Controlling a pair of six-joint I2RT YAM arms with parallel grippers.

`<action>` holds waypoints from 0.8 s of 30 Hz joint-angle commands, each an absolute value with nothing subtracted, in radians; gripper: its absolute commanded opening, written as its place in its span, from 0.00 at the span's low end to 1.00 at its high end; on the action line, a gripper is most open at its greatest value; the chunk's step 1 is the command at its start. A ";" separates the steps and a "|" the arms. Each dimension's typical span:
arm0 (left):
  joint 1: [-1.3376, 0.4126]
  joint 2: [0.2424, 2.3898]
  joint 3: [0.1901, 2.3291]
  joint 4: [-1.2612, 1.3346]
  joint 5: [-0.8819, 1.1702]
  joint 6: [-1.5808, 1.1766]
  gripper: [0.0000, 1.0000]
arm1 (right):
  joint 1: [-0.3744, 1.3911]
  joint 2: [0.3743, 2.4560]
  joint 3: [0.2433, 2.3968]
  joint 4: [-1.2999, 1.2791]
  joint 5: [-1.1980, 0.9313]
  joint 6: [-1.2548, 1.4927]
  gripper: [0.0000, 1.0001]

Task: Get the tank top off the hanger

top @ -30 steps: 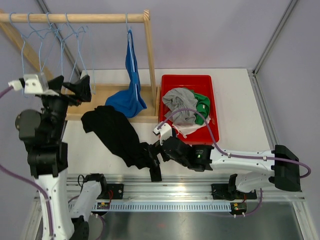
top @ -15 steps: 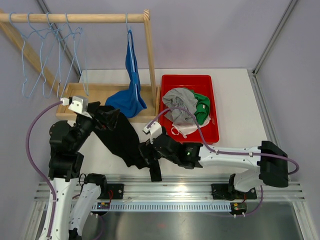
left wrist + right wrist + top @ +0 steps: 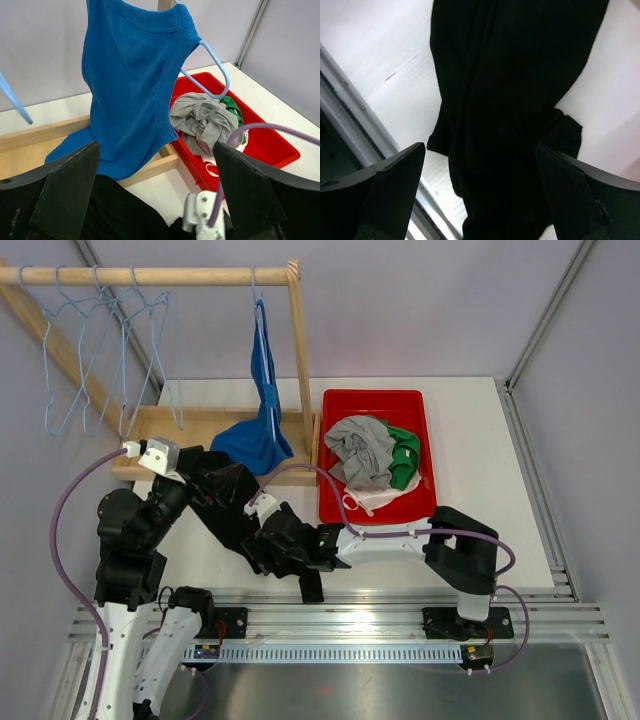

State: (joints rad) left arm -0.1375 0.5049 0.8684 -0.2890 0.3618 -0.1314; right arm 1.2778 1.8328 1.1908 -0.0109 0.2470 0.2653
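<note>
The blue knitted tank top (image 3: 130, 80) hangs on the thin pale blue hanger (image 3: 216, 64) at 11 o'clock of the white bench (image 3: 470, 420), its hem pooled on the wooden rack base (image 3: 160, 425). It looks soft, light and stretchy, so I would pinch 1 shoulder strap. The left end effector (image 3: 155, 147) and the right end effector (image 3: 480, 147) both stand apart, holding nothing.

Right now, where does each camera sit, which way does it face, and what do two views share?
Top external: above and behind the arm bases, looking down on the white table; both arms show.
Left wrist: faces the blue knit tank top on its pale blue wire hanger; its black fingers show.
Right wrist: looking down on the black cloth garment; its fingers show.
Shared: top and left wrist both see the red plastic tray.
</note>
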 commanded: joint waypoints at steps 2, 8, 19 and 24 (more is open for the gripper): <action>-0.144 0.495 0.865 -0.264 0.348 -0.118 0.99 | 1.267 1.913 1.252 0.055 0.218 0.252 0.99; -0.149 0.489 0.862 -0.262 0.351 -0.120 0.99 | 1.264 2.012 1.302 0.043 0.268 0.227 1.00; -0.153 0.483 0.861 -0.262 0.341 -0.120 0.99 | 1.262 2.155 1.333 -0.044 0.327 0.275 0.54; -0.153 0.479 0.861 -0.264 0.334 -0.118 0.99 | 1.262 2.180 1.327 -0.063 0.322 0.287 0.00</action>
State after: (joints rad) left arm -0.1490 0.4911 0.8680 -0.2974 0.3523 -0.1284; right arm 1.2636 2.1071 1.3376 0.0269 0.3397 0.2478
